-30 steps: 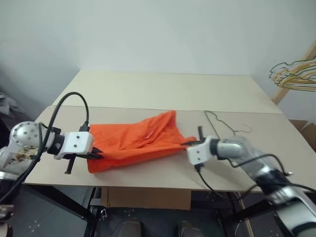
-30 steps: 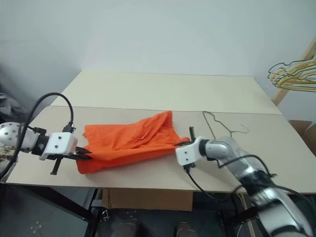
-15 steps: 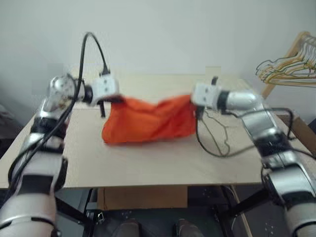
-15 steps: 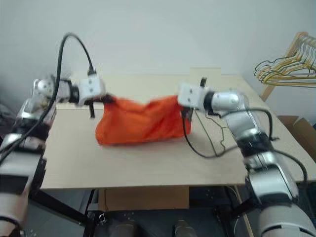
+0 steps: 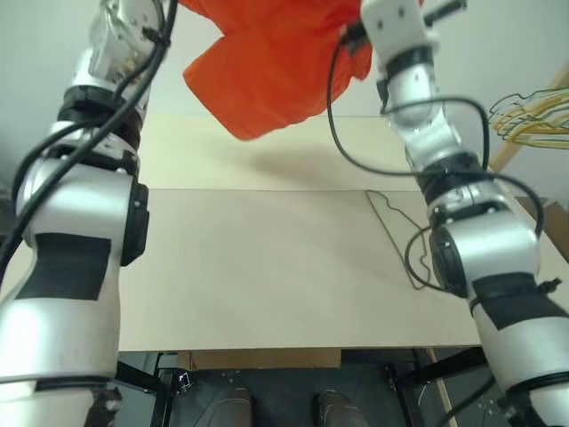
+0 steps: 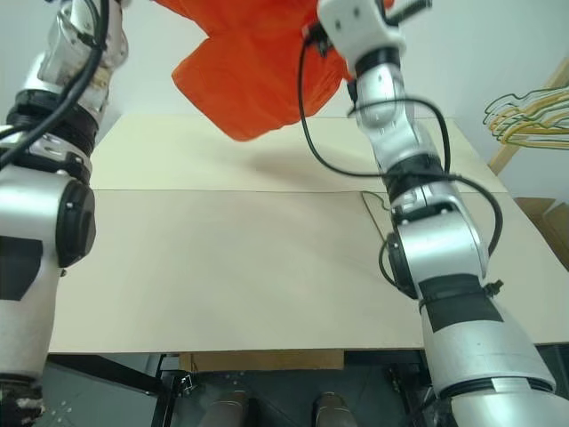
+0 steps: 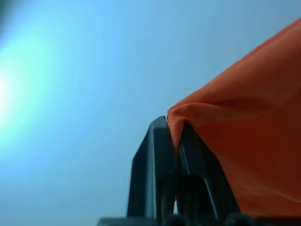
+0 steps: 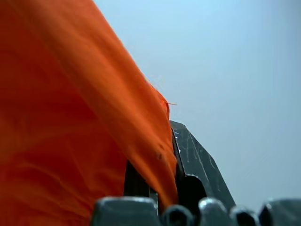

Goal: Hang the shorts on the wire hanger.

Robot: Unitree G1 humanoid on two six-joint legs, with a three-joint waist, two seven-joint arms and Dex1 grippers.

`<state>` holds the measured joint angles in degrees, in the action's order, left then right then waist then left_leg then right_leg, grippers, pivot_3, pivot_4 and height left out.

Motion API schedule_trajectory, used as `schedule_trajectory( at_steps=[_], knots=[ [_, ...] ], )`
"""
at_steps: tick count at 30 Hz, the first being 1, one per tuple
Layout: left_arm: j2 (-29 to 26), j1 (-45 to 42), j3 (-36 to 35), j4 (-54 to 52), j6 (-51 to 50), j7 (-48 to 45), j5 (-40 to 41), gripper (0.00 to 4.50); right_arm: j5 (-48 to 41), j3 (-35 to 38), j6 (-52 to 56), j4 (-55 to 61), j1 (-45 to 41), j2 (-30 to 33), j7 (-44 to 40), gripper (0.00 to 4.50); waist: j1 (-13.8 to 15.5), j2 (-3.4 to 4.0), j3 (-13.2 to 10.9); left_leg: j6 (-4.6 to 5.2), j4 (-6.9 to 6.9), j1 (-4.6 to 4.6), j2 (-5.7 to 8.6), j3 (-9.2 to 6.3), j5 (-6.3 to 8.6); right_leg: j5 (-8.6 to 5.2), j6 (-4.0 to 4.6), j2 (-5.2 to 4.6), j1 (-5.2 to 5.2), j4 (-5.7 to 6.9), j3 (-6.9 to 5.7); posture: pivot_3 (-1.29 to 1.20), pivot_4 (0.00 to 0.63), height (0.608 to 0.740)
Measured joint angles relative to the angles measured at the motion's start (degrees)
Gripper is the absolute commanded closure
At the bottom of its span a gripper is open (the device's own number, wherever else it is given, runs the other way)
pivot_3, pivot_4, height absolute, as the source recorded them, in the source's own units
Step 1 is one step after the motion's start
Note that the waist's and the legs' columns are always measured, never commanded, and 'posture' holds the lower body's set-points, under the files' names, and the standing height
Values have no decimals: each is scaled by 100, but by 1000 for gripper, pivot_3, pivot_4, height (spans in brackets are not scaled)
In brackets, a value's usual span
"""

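Hanging high above the table (image 5: 267,267), the orange shorts (image 5: 276,62) were pinched by the clenched left gripper (image 7: 175,123) and right gripper (image 8: 171,136), the wire hanger (image 5: 396,222) lying below.

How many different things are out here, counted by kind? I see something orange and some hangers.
Orange shorts: 1
Thin wire hanger lying on the table: 1
Bunch of hangers at the side: 1
Total: 3, plus the table.
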<state>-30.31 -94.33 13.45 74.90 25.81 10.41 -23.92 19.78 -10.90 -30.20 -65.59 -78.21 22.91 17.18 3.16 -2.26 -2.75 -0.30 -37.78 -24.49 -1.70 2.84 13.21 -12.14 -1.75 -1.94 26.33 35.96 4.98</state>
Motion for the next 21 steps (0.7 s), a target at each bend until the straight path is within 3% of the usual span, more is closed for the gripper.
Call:
schedule_trajectory(
  at_steps=[5, 8, 13, 18, 21],
  knots=[
    [9, 2029, -243, -498, 1402, -2364, 829, 4500, 326, -366, -923, 360, 1924, 756, -767, 4492, 57, 1, 2, 7, -12, 24, 20, 8, -10, 12, -18, -19, -28, 6, 5, 139, 0, 740],
    [-178, 3712, -293, -1781, 1554, -4068, 1731, 4500, 505, -709, -1671, 738, 2850, 1254, -1492, 4492, -76, 3, 3, -5, -13, 27, 17, 5, -20, 14, -19, -17, -24, 14, 16, 145, 0, 740],
    [-1413, 6121, -93, -5082, 629, -6521, 3048, 4500, 605, -1258, -2712, 1577, 3794, 1814, -2838, 4492, -466, 2, 3, 34, -13, 52, -1, 10, 1, 17, -15, -3, -30, 32, 48, 148, 0, 740],
    [-3214, 7226, -94, -6884, -262, -8267, 3444, 4500, 572, -1537, -2913, 2329, 4381, 1904, -3864, 4492, -549, 3, -5, 70, -11, 283, -14, 29, 4, -31, -14, 8, -256, 5, 46, 144, 0, 740],
    [-3836, 7577, -93, -7386, -421, -8929, 3449, 4500, 563, -1591, -2914, 2871, 4619, 1890, -4183, 4492, -541, 7, -8, 93, -10, 379, -17, 40, -11, -52, -11, -3, -340, 15, 51, 137, 0, 740]
  ],
)
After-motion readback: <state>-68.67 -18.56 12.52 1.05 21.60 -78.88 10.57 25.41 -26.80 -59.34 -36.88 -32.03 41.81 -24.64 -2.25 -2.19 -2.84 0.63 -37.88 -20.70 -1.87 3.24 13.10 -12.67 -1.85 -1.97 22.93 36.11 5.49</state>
